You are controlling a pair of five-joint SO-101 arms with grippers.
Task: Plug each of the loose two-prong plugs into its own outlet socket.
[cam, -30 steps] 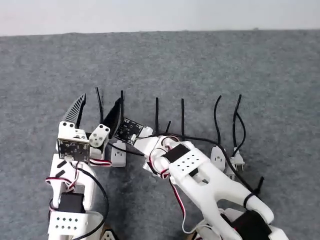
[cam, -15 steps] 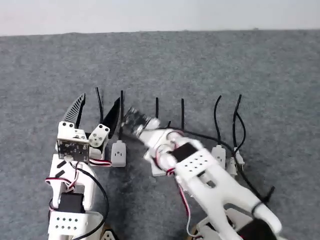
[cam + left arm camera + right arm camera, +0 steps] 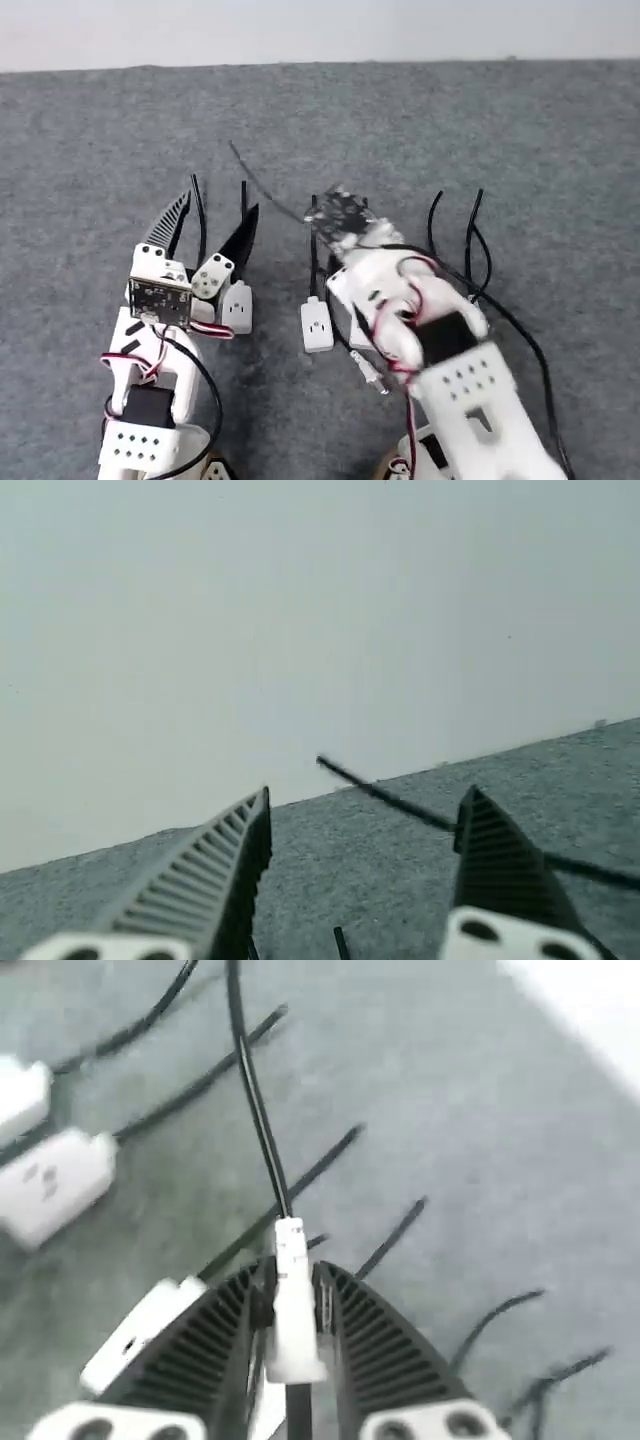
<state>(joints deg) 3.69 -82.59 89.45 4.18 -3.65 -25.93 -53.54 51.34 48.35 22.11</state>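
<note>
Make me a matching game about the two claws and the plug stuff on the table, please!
Things:
1. left claw
2. right claw
3. white socket between the two arms
4. cord of the held plug

States:
A. long, thin and black
B. shut on a white plug
C. open, holding nothing
D. lying on the grey mat

Pairs: 1-C, 2-B, 3-D, 4-A
</note>
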